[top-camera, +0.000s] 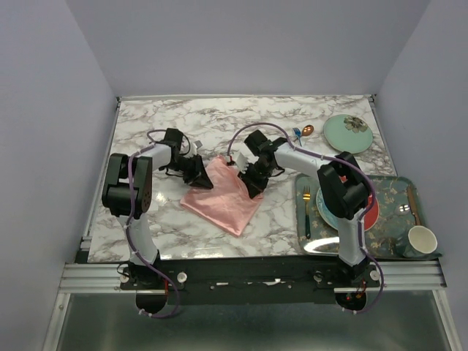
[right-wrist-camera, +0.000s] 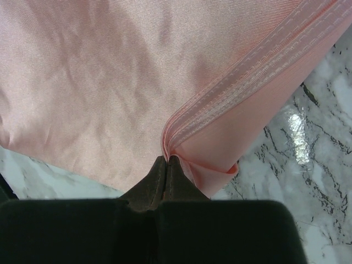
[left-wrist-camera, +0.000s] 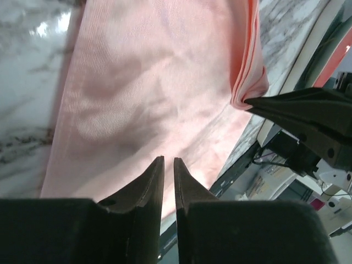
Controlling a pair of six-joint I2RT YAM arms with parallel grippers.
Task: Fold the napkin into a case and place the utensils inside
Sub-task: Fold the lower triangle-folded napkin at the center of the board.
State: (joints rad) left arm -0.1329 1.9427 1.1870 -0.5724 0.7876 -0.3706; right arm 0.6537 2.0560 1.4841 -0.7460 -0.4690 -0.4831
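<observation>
While the right gripper (right-wrist-camera: 166,159) is pinching the stitched, layered hem of the napkin (top-camera: 223,196) with its jaws closed tight on the cloth, the left gripper (left-wrist-camera: 169,159) is hovering over the opposite side. Its jaws are parted by only a narrow slit and nothing is showing between them; whether their tips are touching the satin cannot be told. The napkin is lying on the marble worktop (top-camera: 183,121) between the two arms, forming a slanted, roughly four-sided panel. The several hems stacked at the pinched edge suggest that the cloth is already doubled over. Folding therefore appears to be under way, but the panel is looking too broad for a narrow case, so further folds are probably needed. The copper spoon (top-camera: 308,131) and the small blue fork (top-camera: 297,133) are resting side by side at the far side of the worktop, just beside a pale green dish (top-camera: 347,131) and well apart from the napkin. Neither utensil is inside the cloth, so the whole insertion step is waiting to be done. A patterned tray (top-camera: 387,183) at the right is carrying a teal-handled fork (top-camera: 306,212) and a cup (top-camera: 423,240). No brand, label or legible writing is appearing in any view.
</observation>
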